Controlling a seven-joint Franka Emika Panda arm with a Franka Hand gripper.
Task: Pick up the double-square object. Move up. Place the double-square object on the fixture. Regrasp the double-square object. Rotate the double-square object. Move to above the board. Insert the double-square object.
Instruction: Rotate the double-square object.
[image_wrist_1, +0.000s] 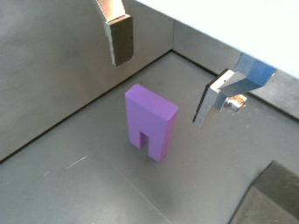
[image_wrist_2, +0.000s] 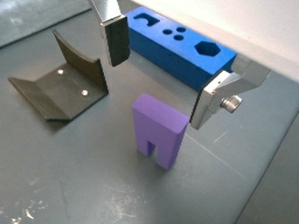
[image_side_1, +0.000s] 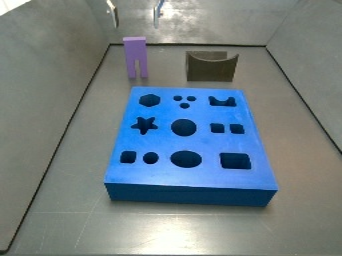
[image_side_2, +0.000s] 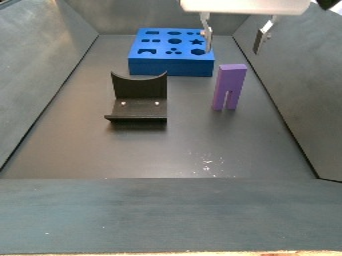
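Observation:
The double-square object (image_wrist_1: 149, 122) is a light-purple block standing upright on the grey tray floor, with a slot in its lower end. It shows in every view (image_wrist_2: 160, 131) (image_side_1: 135, 57) (image_side_2: 230, 87). My gripper (image_wrist_1: 162, 91) hangs above it, open and empty, with one finger to each side of the block's top and no contact (image_wrist_2: 159, 92) (image_side_1: 135, 12) (image_side_2: 235, 38). The dark fixture (image_wrist_2: 59, 83) stands apart from the block on the floor (image_side_1: 209, 67) (image_side_2: 136, 100). The blue board (image_side_1: 187, 140) lies flat with several shaped holes (image_wrist_2: 176, 57) (image_side_2: 171, 50).
Grey tray walls (image_side_1: 80, 60) rise around the floor, and the block stands close to one side wall (image_side_2: 287, 80). The board's end face is a short way from the block in a wrist view (image_wrist_2: 187, 74).

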